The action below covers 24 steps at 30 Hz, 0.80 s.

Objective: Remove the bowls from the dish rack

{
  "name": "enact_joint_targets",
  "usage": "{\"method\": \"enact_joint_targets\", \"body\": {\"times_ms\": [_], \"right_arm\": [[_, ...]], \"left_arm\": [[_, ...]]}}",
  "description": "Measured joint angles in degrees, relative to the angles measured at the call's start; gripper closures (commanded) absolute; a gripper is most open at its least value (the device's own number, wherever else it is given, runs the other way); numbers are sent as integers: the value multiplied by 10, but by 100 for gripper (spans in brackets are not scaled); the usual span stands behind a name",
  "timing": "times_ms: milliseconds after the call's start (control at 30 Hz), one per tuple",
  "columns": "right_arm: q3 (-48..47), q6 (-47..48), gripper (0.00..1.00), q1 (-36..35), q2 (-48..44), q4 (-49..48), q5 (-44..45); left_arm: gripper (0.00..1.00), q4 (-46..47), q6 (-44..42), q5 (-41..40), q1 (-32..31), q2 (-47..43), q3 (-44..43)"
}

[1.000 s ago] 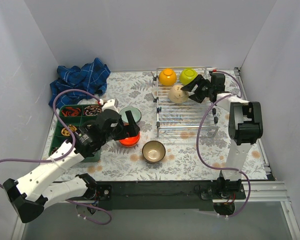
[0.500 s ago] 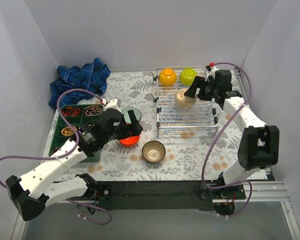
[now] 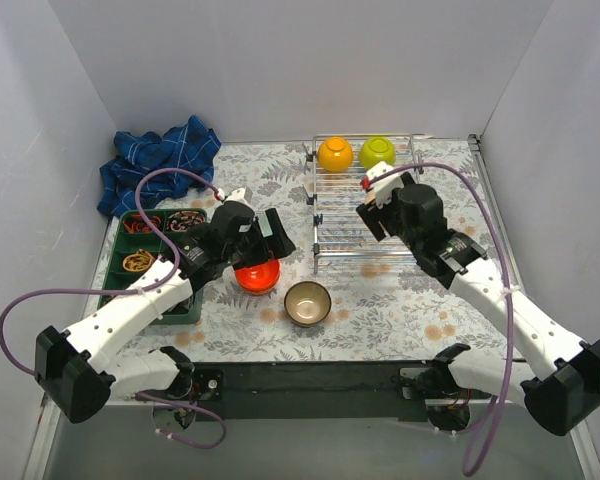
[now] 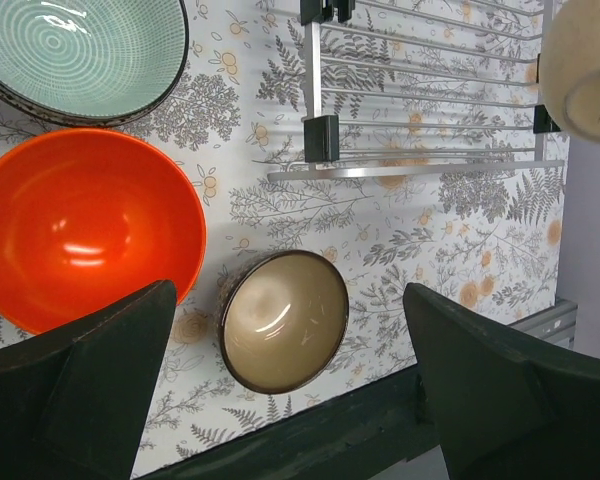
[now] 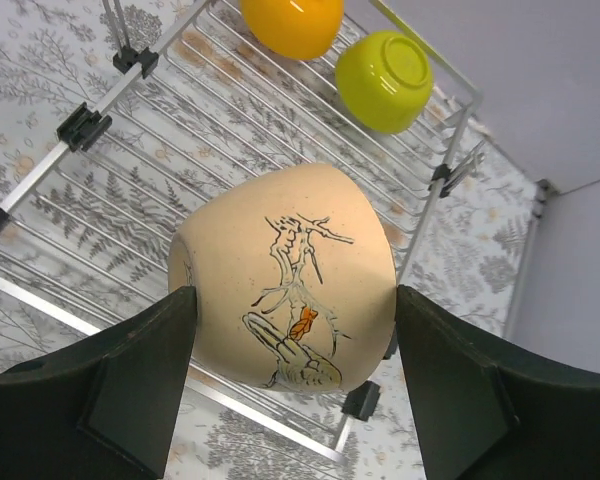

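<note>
Now the right gripper [image 5: 285, 345] is clamped on the beige bowl [image 5: 280, 270] over the rack [image 5: 100, 120]. The yellow bowl [image 5: 292, 22] and green bowl [image 5: 383, 80] wait at its twelve o'clock, right arm nearer. The left gripper [image 4: 295, 400] hangs spread above the red bowl [image 4: 80, 230].

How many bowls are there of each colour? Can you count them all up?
orange-yellow bowl: 1
lime green bowl: 1
beige bowl: 1
red-orange bowl: 1
blue-green bowl: 1
brown bowl: 1
Total: 6 bowls in view
</note>
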<state>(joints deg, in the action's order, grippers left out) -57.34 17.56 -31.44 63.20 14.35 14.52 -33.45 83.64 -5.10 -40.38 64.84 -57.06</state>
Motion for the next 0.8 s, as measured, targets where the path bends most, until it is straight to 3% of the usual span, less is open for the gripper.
{"method": "enact_joint_targets", "body": {"times_ms": [267,467,800], "right_arm": [[76,168,99,-174,-24,-57,205],[151,317,99,-293,-13,-168,335],[170,462,99,-374,51,-300,433]], "left_arm": [[2,20,-7,30,24,60,-50],[2,22,-13,41,37,96,-91],[2,10,-31,46,56,143,-160]]}}
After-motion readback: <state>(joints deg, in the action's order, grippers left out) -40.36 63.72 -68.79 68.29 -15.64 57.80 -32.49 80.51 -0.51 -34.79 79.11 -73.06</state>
